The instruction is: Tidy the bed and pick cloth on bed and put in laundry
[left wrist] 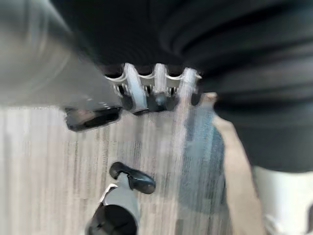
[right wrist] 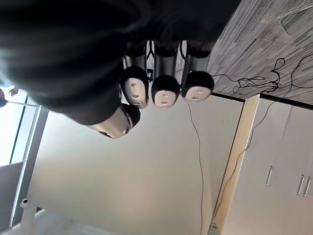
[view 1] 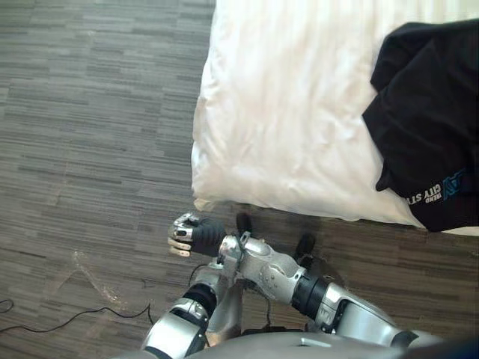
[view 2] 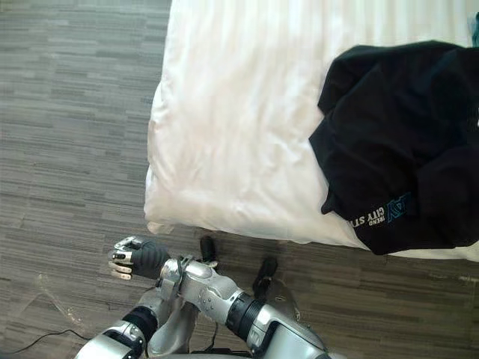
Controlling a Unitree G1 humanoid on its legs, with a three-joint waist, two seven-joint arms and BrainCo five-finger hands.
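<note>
Carpet (view 1: 90,149) off bed (view 1: 284,134) near corner: right hand (view 1: 191,233) hung curled, empty. Black cloth (view 2: 404,142) lay lengthwise toward bed's near edge.

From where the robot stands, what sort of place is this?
Probably a bedroom, perhaps a hotel room: a bed with white striped bedding, a black garment lying on it, grey carpet beside it.

Silver-grey arms (view 1: 273,273) with black joint rings, dark ribbed cover on right hand (view 1: 187,233), silver pale-tipped fingers (view 1: 179,242)

Bare bed (view 1: 284,112) beside black cloth (view 1: 434,112)
</note>
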